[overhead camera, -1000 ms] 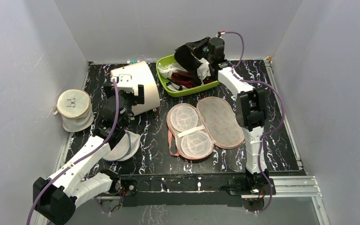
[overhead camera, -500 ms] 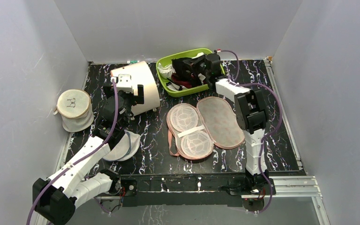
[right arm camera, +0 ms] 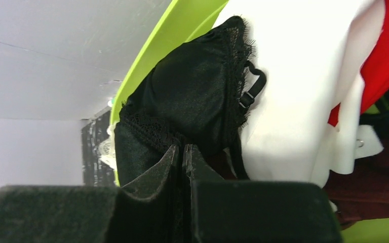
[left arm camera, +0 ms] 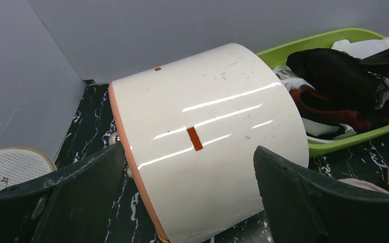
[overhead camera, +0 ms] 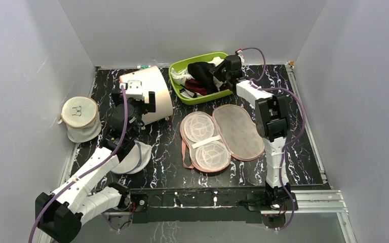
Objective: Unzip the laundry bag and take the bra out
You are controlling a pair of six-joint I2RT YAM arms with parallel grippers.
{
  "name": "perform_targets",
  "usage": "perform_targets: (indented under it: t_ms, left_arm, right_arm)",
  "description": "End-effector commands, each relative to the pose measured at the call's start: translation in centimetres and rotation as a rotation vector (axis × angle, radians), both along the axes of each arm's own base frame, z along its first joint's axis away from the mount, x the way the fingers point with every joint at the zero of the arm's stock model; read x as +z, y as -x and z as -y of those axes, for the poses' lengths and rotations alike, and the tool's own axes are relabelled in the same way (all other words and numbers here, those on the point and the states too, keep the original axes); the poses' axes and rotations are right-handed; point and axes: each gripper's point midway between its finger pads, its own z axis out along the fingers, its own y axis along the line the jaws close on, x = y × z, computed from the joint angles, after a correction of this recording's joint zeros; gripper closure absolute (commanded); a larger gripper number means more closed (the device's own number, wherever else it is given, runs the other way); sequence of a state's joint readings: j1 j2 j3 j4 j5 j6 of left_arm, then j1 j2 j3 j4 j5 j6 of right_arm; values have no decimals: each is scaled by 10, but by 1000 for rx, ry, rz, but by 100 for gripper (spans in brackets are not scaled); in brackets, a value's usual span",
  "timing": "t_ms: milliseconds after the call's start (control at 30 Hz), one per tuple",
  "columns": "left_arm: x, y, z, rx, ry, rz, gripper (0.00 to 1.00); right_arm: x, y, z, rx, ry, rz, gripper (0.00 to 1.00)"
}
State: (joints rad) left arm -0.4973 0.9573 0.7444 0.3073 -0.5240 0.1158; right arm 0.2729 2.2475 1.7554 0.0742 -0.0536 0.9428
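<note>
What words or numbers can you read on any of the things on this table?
No word or number here can be read.
Round white mesh cylinder bag: a small dark mark on its top, too small and blurred to read.
Big glossy white drum lying on its side: only plain orange tabs, no letters.

Soft, even light, faint shadows; glare streaks across the white drum [left arm camera: 218, 109]; wrist-view foregrounds blurred.
</note>
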Motion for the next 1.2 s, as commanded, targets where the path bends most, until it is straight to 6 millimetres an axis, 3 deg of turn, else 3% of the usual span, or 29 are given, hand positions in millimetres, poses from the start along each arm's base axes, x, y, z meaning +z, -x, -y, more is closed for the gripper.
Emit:
perform_targets:
  t_ms: [0, 267, 400, 467, 567, 733, 833, 1000, 1167]
  left_arm:
    - [25, 1, -3, 7, 34, 69, 2]
    - [21, -1, 0, 1, 32, 54, 2]
    - [16, -4, 1, 4, 18, 39, 2]
    - [13, -5, -1, 15, 6, 31, 1]
    - [9, -8, 1, 16, -2, 19, 2]
    - [5, -8, 0, 20, -10, 7, 2]
    - [8, -8, -1, 21, -8, 16, 2]
    - [9, -7, 0, 17, -6, 19, 2]
    - [10, -6, -1, 17, -1, 22, 2]
  right_arm:
    - [-11, -6, 8, 18, 171, 7, 100]
    - [-54, -7, 17, 49, 337, -59, 100]
    - [-66, -7, 14, 125, 423, -93, 100]
    - [-53, -5, 13, 145, 447, -80, 100]
    - [-13, -5, 13, 154, 462, -22, 100]
    - [54, 1, 28, 124, 540, 56, 62]
    - [93, 4, 6, 153, 540, 144, 47]
    - [107, 3, -26, 188, 546, 212, 38]
    - [78, -3, -41, 204, 537, 191, 39]
